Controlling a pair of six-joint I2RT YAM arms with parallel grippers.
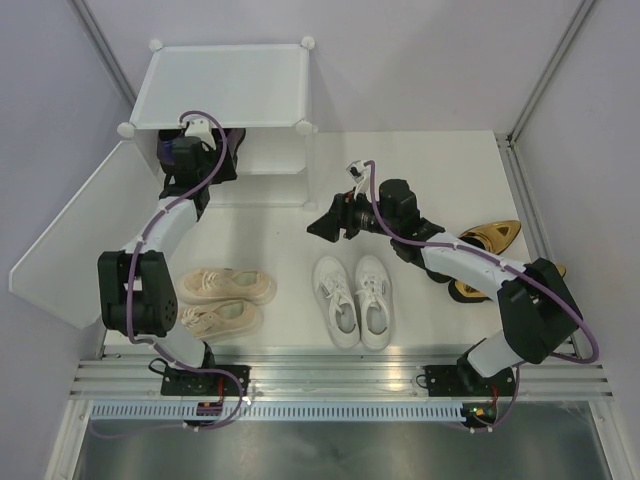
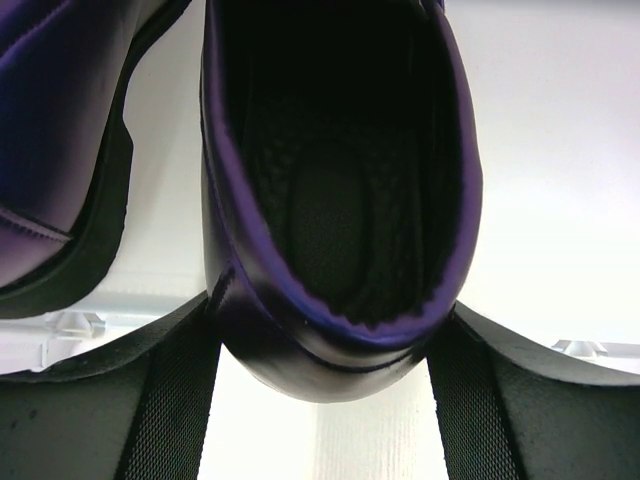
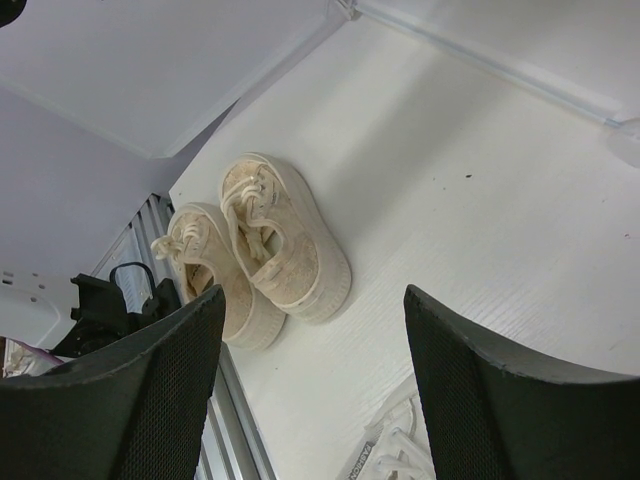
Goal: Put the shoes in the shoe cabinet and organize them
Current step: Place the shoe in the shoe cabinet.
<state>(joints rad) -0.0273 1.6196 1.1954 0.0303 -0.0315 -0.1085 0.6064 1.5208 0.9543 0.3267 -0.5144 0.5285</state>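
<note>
My left gripper point(image 2: 320, 400) reaches into the shoe cabinet point(image 1: 225, 85), its fingers pressed against both sides of a glossy purple loafer's heel point(image 2: 340, 200). The other purple loafer point(image 2: 50, 150) lies just left of it. My right gripper point(image 1: 320, 225) hangs open over the table with nothing between its fingers point(image 3: 150, 400). In the right wrist view the beige sneakers point(image 3: 270, 245) lie beyond the fingers. The beige sneakers point(image 1: 225, 300) lie near the left arm, the white sneakers point(image 1: 352, 300) at the centre. The gold heels point(image 1: 495, 235) lie on the right, partly under the right arm.
The cabinet's white door panel point(image 1: 85, 235) hangs open to the left, beyond the table's edge. An aluminium rail point(image 1: 340, 375) runs along the near edge by the arm bases. Grey walls close in both sides.
</note>
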